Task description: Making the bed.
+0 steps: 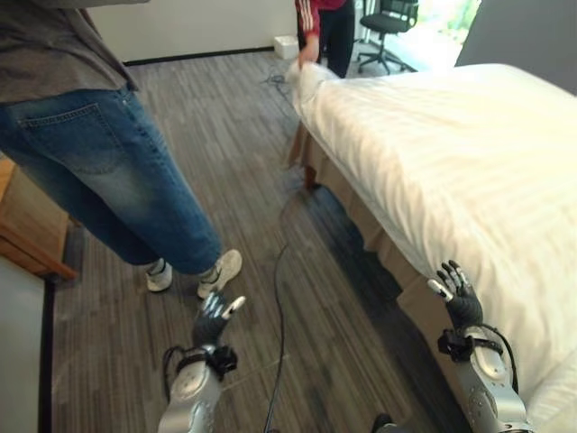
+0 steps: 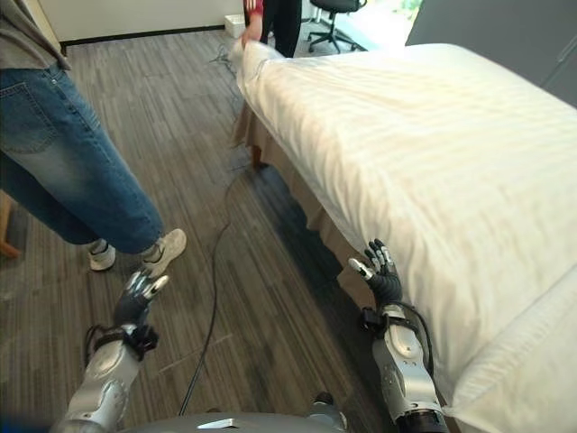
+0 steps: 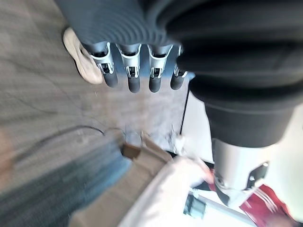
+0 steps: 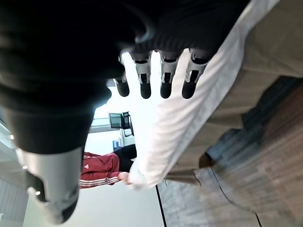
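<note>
A bed with a white duvet (image 1: 451,153) fills the right side, a beige bed skirt (image 1: 361,216) hanging below it. My right hand (image 1: 460,298) is raised beside the bed's near side edge, open, its fingers (image 4: 165,75) straight and holding nothing; the duvet's edge (image 4: 189,123) lies just past them. My left hand (image 1: 214,317) hovers over the wooden floor, away from the bed, open with straight fingers (image 3: 133,75). At the far corner of the bed a person in a red top (image 1: 325,23) grips the duvet's corner (image 1: 302,72).
A person in blue jeans (image 1: 99,171) and white shoes stands close on the left, just beyond my left hand. A wooden piece of furniture (image 1: 27,225) sits at the far left. A black office chair (image 1: 388,23) stands behind the bed. A folded part of the duvet lies at the lower right.
</note>
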Available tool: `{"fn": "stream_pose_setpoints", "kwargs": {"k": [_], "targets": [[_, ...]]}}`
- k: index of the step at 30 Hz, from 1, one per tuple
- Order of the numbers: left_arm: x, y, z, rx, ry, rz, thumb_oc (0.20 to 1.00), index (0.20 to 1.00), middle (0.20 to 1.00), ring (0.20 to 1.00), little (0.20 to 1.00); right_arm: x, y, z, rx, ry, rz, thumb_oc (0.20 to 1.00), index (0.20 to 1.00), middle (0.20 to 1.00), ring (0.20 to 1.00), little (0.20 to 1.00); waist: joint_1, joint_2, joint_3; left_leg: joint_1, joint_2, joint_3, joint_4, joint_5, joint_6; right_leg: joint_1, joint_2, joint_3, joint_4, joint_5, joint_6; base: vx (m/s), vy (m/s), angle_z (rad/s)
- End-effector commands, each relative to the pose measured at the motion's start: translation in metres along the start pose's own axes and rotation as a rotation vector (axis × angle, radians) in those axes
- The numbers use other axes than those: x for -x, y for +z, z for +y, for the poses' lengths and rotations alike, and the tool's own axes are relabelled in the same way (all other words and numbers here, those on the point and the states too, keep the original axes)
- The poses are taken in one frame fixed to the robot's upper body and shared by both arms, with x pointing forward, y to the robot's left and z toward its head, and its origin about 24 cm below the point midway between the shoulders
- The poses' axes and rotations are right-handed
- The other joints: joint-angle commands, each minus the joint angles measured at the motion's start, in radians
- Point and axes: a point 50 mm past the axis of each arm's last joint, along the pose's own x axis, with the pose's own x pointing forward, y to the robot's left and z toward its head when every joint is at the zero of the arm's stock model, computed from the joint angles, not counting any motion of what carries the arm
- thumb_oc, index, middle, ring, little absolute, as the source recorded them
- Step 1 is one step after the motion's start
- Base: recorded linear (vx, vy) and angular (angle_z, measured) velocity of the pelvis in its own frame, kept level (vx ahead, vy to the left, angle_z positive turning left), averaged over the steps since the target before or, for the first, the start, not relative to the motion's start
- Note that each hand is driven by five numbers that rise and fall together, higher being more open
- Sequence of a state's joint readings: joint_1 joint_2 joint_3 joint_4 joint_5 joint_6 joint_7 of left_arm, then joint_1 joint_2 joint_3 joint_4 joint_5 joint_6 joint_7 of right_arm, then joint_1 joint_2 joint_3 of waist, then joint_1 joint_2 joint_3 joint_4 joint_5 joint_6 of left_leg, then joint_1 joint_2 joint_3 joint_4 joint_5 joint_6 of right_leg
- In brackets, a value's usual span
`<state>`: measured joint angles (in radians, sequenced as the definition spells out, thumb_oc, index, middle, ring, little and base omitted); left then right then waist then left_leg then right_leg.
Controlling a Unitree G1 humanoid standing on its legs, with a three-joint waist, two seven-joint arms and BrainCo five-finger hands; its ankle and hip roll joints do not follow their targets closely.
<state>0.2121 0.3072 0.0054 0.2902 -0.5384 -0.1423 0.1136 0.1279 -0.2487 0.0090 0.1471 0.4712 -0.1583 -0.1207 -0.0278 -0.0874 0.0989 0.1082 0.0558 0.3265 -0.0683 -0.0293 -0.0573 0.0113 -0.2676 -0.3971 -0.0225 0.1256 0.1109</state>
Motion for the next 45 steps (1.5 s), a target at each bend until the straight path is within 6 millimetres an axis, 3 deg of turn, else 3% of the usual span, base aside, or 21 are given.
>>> {"fn": "stream_pose_setpoints", "kwargs": {"k": [1,8,15,16,20,22,25,28,34,38,39,40,42,44,45], "targets": [[0.0,0.006,-0.009,0.04,-0.017,-0.055,1.0,1.0,1.0,1.0,1.0,-0.008,0.031,-0.016,0.032,-0.039,-0.147,1.0,1.0,1.0,1.0,1.0,-0.006,0.053,0.005,-0.021,0.053,-0.05,-0.019,0.033,-0.003,-0.016,0.054,0.035,0.013,-0.027,0.039,0.02,0.035,-0.17],[-0.002,0.009,-0.022,0.024,-0.086,-0.064,1.0,1.0,1.0,1.0,1.0,-0.007,0.022,-0.004,0.019,0.029,-0.105,1.0,1.0,1.0,1.0,1.0,-0.017,0.049,-0.005,-0.001,0.042,-0.048,-0.019,0.025,0.008,-0.006,0.047,0.061,0.022,-0.028,0.042,0.02,0.024,-0.1],[-0.005,0.012,-0.036,0.05,-0.135,-0.079,1.0,1.0,1.0,1.0,1.0,-0.013,0.027,0.002,0.0,0.046,-0.121,1.0,1.0,1.0,1.0,1.0,-0.033,0.053,-0.018,0.013,0.034,-0.026,-0.019,0.018,0.015,-0.014,0.037,0.081,0.032,-0.014,0.054,0.01,0.024,-0.1],[-0.016,0.021,-0.025,0.009,-0.051,-0.102,1.0,1.0,1.0,1.0,1.0,-0.009,0.014,-0.007,0.299,0.107,-0.01,1.0,1.0,1.0,1.0,1.0,-0.016,0.066,0.014,-0.049,0.079,-0.001,0.015,0.047,-0.017,0.011,0.13,0.062,0.028,-0.113,0.016,-0.02,0.065,-0.19],[-0.019,0.033,-0.032,-0.02,-0.091,-0.155,1.0,1.0,1.0,1.0,1.0,-0.003,0.004,-0.005,0.184,0.111,0.025,1.0,1.0,1.0,1.0,1.0,-0.037,0.069,-0.01,-0.037,0.069,-0.01,-0.011,0.067,-0.018,0.015,0.118,0.05,0.004,-0.09,0.022,-0.01,0.06,0.04],[-0.02,0.034,-0.029,-0.032,-0.089,-0.154,1.0,1.0,1.0,1.0,1.0,-0.005,0.001,-0.004,0.256,0.138,0.044,1.0,1.0,1.0,1.0,1.0,-0.025,0.066,-0.011,-0.032,0.063,-0.019,-0.011,0.065,-0.016,0.027,0.112,0.048,-0.004,-0.087,0.023,0.02,0.085,0.02],[-0.016,0.026,-0.02,-0.064,-0.043,-0.125,1.0,1.0,1.0,1.0,1.0,-0.01,0.017,0.007,0.242,0.146,-0.042,1.0,1.0,1.0,1.0,1.0,-0.012,0.063,-0.014,-0.024,0.045,-0.022,-0.011,0.055,-0.006,0.043,0.1,0.058,-0.006,-0.081,0.031,0.01,0.081,0.0],[-0.016,0.024,-0.019,-0.06,-0.028,-0.118,1.0,1.0,1.0,1.0,1.0,-0.013,0.02,0.013,0.206,0.149,-0.066,1.0,1.0,1.0,1.0,1.0,-0.009,0.062,-0.015,-0.031,0.04,-0.024,-0.009,0.055,-0.001,0.036,0.092,0.061,-0.001,-0.073,0.034,-0.01,0.086,-0.01],[-0.015,0.029,-0.013,-0.031,0.003,-0.143,1.0,1.0,1.0,1.0,1.0,-0.017,0.023,0.023,0.391,0.24,-0.082,1.0,1.0,1.0,1.0,1.0,0.008,0.057,-0.014,-0.025,0.015,-0.014,-0.016,0.041,0.015,0.031,0.062,0.058,-0.003,-0.044,0.058,0.01,0.121,-0.01],[-0.02,0.036,-0.022,-0.003,-0.01,-0.172,1.0,1.0,1.0,1.0,1.0,-0.019,0.022,0.033,0.388,0.262,-0.08,1.0,1.0,1.0,1.0,1.0,0.014,0.056,0.006,-0.018,-0.022,-0.037,-0.012,0.013,0.053,-0.011,0.008,0.095,0.135,-0.036,0.076,0.06,0.24,0.01],[-0.027,0.048,-0.041,-0.025,-0.074,-0.208,1.0,1.0,1.0,1.0,1.0,-0.016,0.024,0.043,0.398,0.294,-0.106,1.0,1.0,1.0,1.0,1.0,-0.015,0.063,0.038,0.012,-0.058,-0.088,-0.01,-0.003,0.1,-0.111,-0.035,0.194,0.42,0.059,0.069,0.13,0.344,0.2],[-0.027,0.048,-0.041,-0.025,-0.074,-0.209,1.0,1.0,1.0,1.0,1.0,-0.016,0.024,0.043,0.398,0.294,-0.107,1.0,1.0,1.0,1.0,1.0,-0.014,0.063,0.036,0.009,-0.059,-0.087,-0.01,0.0,0.1,-0.115,-0.035,0.196,0.419,0.062,0.068,0.13,0.393,0.32],[-0.031,0.056,-0.05,-0.032,-0.092,-0.235,1.0,1.0,1.0,1.0,1.0,-0.015,0.024,0.055,0.389,0.329,-0.121,1.0,1.0,1.0,1.0,1.0,-0.029,0.076,0.063,0.052,-0.079,-0.083,-0.016,-0.023,0.13,-0.193,-0.068,0.221,0.586,0.099,0.062,0.08,0.248,0.65],[-0.034,0.064,-0.063,-0.029,-0.131,-0.261,1.0,1.0,1.0,1.0,1.0,-0.014,0.02,0.058,0.38,0.348,-0.103,1.0,1.0,1.0,1.0,1.0,-0.056,0.084,0.078,0.071,-0.081,-0.1,-0.009,-0.043,0.135,-0.266,-0.001,0.256,0.643,0.05,0.051,0.17,0.168,0.25],[-0.034,0.066,-0.067,-0.021,-0.15,-0.27,1.0,1.0,1.0,1.0,1.0,-0.014,0.017,0.055,0.384,0.346,-0.086,1.0,1.0,1.0,1.0,1.0,-0.07,0.086,0.077,0.086,-0.085,-0.109,-0.007,-0.059,0.131,-0.3,0.037,0.255,0.607,0.017,0.045,0.3,0.102,0.04]]}}
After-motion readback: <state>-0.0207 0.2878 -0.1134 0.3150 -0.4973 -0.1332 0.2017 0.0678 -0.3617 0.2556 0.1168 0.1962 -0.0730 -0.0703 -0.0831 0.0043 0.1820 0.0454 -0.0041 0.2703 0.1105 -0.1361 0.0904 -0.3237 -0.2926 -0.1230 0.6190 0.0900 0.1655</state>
